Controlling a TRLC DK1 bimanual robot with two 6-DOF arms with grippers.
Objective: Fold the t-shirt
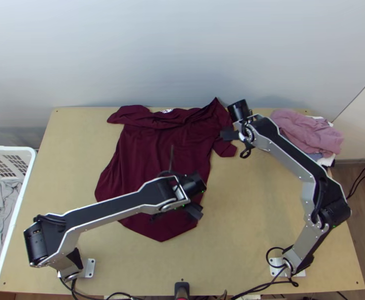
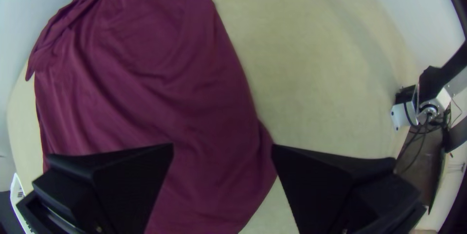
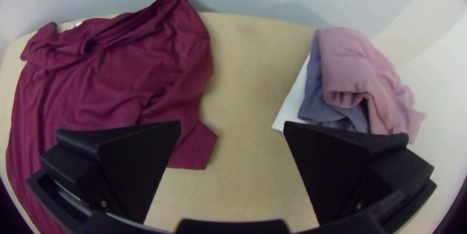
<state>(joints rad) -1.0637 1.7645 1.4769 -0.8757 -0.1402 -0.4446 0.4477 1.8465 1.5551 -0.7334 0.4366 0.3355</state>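
The left gripper (image 1: pixel 183 185), wide apart and empty, hangs over the maroon T-shirt (image 1: pixel 152 150); the right gripper (image 1: pixel 240 131), likewise wide and empty, is near its sleeve (image 1: pixel 225 148). The shirt lies mostly spread on the table (image 1: pixel 262 200), rumpled toward the collar, near piled cloths (image 1: pixel 307 131).

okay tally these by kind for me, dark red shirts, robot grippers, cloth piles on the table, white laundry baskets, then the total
Dark red shirt: 1
Grippers: 2, left gripper and right gripper
Cloth pile: 1
White laundry basket: 1
Total: 5
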